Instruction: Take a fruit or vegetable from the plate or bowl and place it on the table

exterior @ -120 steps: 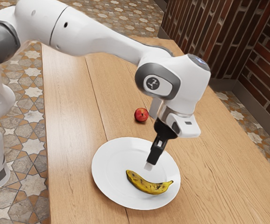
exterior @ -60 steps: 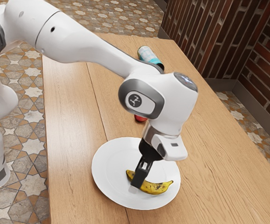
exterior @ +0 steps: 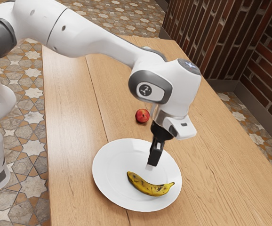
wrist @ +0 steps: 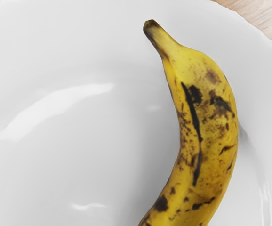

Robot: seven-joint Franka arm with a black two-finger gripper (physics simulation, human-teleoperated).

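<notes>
Exterior view, banana [exterior: 150, 188]: lies on the plate [exterior: 110, 172], toward the rim at the exterior view's right, its curved body yellow with dark blotches.
Wrist view, banana: one narrow, dark-tipped end and the spotted skin show against white glaze.
Gripper [exterior: 151, 166]: above the plate and near the banana, apart from it, pointing down; whether released or clenched, I cannot tell.
Plate: white and round, flat on the wooden table [exterior: 68, 146].
Red fruit [exterior: 142, 116]: on the table, off the plate, near its rim.
Floor [exterior: 25, 183]: patterned tiles beside the table.
</notes>
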